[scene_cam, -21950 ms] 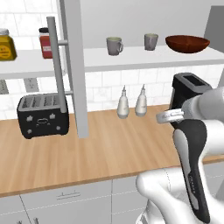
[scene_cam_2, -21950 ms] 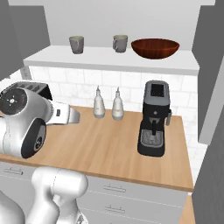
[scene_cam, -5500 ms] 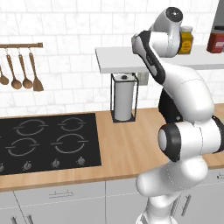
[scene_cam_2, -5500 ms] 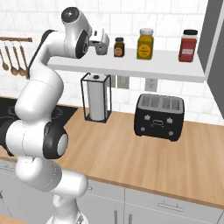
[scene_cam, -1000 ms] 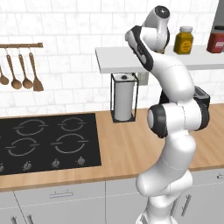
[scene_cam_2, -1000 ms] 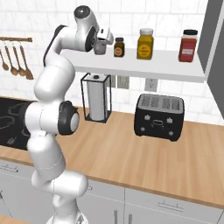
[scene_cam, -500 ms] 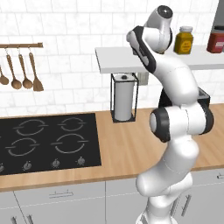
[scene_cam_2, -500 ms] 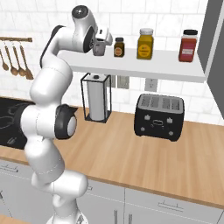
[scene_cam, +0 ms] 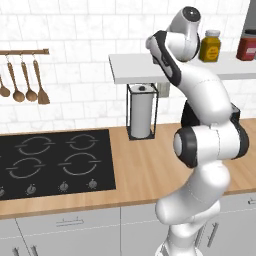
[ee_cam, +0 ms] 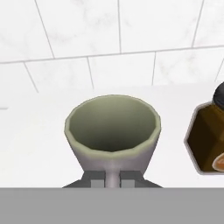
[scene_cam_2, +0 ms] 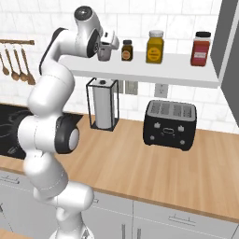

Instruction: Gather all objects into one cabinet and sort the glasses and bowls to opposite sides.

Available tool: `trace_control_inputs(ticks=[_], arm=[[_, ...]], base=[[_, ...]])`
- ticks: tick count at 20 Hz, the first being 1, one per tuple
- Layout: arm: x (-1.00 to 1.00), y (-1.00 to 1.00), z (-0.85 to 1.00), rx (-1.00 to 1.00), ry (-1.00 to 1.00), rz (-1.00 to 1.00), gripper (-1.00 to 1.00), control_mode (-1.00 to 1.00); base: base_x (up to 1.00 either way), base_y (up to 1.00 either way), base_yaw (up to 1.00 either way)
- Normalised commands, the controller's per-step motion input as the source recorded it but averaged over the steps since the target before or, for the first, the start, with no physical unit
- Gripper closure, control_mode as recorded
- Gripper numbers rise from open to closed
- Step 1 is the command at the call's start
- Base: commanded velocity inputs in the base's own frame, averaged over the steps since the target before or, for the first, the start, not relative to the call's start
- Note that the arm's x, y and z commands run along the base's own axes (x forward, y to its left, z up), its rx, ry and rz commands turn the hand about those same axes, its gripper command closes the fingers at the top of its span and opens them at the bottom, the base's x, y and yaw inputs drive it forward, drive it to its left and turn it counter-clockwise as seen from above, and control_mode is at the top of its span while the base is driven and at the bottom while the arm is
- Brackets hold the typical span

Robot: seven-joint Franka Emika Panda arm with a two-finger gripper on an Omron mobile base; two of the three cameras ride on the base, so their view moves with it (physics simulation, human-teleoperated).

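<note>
**Tool clamped on a mug at the tiled shelf: pickup step**

Tool point(scene_cam_2: 105, 46) up at the white shelf point(scene_cam_2: 158, 70), jaws drawn together on the handle of a grey mug point(ee_cam: 112, 131). In the hand view the two dark tips pinch the thin handle on the cup's near side, below its rim; mug upright, mouth open toward the camera, nothing visible inside. The mug appears to rest on the shelf board, at its left end.

Judged step: collecting a stray mug from the tiled shelf, grip just made, lift not yet done. Next move calls for a straight rise clear of the board, then a carry right toward the grey cabinet door point(scene_cam_2: 228, 51). A handle grip is slim, so the cup could swing.

Just beside the mug: small brown jar point(scene_cam_2: 126, 50), near enough to be knocked. Further along, yellow jar point(scene_cam_2: 154, 46), then red jar point(scene_cam_2: 200, 48). Below on the bench point(scene_cam_2: 154, 163): paper-towel stand point(scene_cam_2: 103, 105), toaster point(scene_cam_2: 169, 124).

Hard to make out: in the left base view the arm covers tool and mug. Cabinet interior, bowl and other mugs out of frame.
</note>
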Motion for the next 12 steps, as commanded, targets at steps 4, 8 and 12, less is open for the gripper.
trace_control_inputs(ticks=[4, 8, 12], arm=[[-0.3, 0.0, 0.0, 0.0, 0.0, 0.0, 1.0, -1.0], [-0.41, 0.0, 0.0, -0.01, -0.04, 0.0, 1.0, -1.0], [-0.49, 0.0, 0.0, -0.01, -0.05, 0.0, 1.0, -1.0]], base=[[0.0, 0.0, 0.0], [0.0, 0.0, 0.0], [0.0, 0.0, 0.0]])
